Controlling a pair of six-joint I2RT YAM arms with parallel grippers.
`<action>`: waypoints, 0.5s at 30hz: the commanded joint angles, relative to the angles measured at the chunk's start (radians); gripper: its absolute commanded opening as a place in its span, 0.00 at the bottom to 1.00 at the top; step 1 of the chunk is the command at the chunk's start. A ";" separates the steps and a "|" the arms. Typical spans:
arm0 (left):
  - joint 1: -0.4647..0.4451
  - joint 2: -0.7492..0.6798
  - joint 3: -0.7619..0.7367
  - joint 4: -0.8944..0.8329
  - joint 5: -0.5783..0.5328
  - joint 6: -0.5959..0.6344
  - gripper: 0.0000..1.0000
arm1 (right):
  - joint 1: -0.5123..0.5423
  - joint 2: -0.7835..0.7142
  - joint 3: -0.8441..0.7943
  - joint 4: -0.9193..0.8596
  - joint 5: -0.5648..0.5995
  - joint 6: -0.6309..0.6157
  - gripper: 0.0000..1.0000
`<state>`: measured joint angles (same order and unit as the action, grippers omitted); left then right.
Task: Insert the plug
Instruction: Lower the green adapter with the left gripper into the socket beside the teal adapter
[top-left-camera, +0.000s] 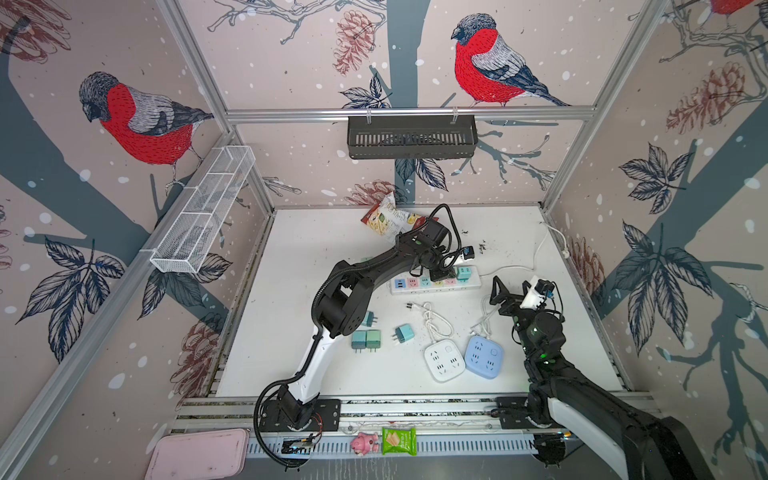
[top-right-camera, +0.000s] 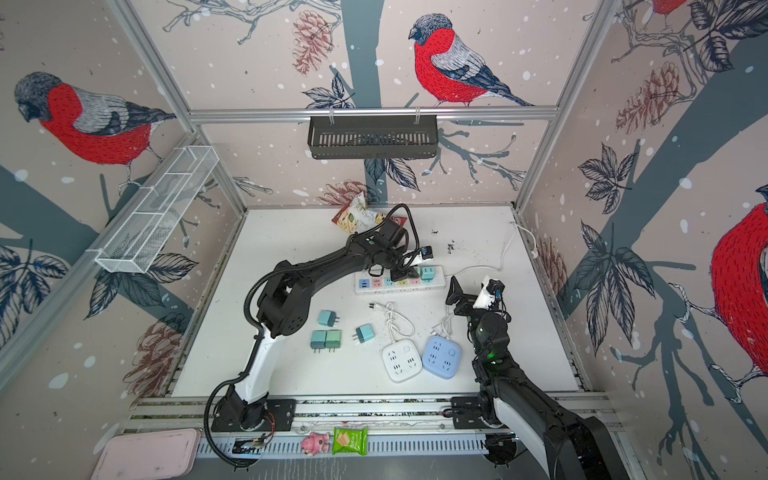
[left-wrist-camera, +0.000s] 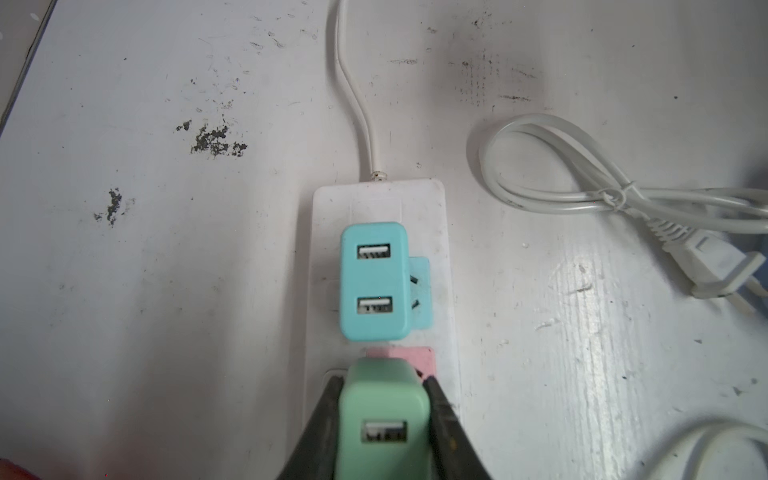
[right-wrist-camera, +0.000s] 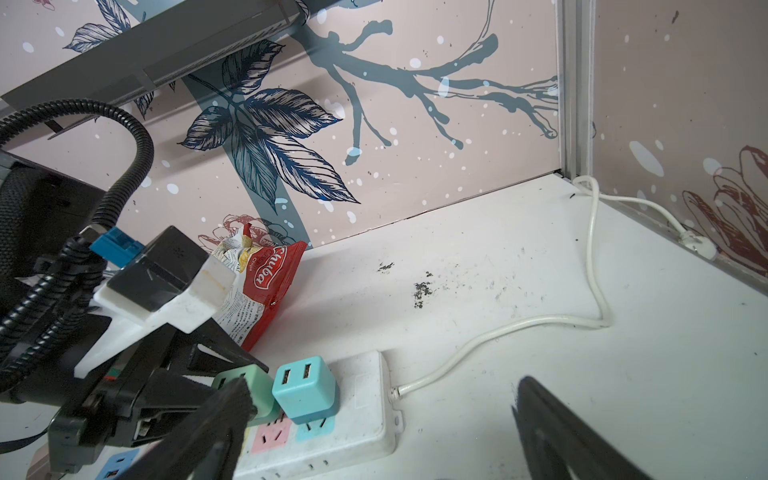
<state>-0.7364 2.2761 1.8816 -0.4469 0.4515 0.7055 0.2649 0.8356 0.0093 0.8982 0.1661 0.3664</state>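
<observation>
Left claw (left-wrist-camera: 382, 380) clamps the green plug (left-wrist-camera: 382, 409); right claw (top-left-camera: 510, 294) gapes. Scuffed white desk (top-left-camera: 316, 257) beneath; wallpaper birds (top-left-camera: 486, 62) show in both top views only.

Bright, flat white light from overhead, soft all round.

Shadows on the table (top-left-camera: 299, 249) are faint and soft-edged, and the light is even in both top views, though the frame posts (top-left-camera: 196, 62) bow outward toward the edges. In the left wrist view a streaky sheen lies on the table's paint, and the green plug (left-wrist-camera: 382, 415) and left gripper (left-wrist-camera: 382, 378) blur close to the lens. In the right wrist view the right gripper (right-wrist-camera: 380, 395) is a dark smear, the wall (right-wrist-camera: 415, 145) sharp.
</observation>
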 joint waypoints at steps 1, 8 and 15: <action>0.015 0.010 -0.004 -0.015 0.122 0.020 0.00 | -0.001 0.000 0.006 0.021 0.006 0.008 0.99; 0.020 0.018 -0.015 -0.004 0.138 0.033 0.00 | -0.001 0.003 0.008 0.021 0.006 0.006 0.99; 0.018 0.041 0.000 0.003 0.041 0.008 0.00 | -0.002 0.004 0.009 0.020 0.009 0.008 1.00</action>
<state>-0.7170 2.2978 1.8786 -0.4202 0.5663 0.7078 0.2649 0.8383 0.0128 0.8982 0.1665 0.3664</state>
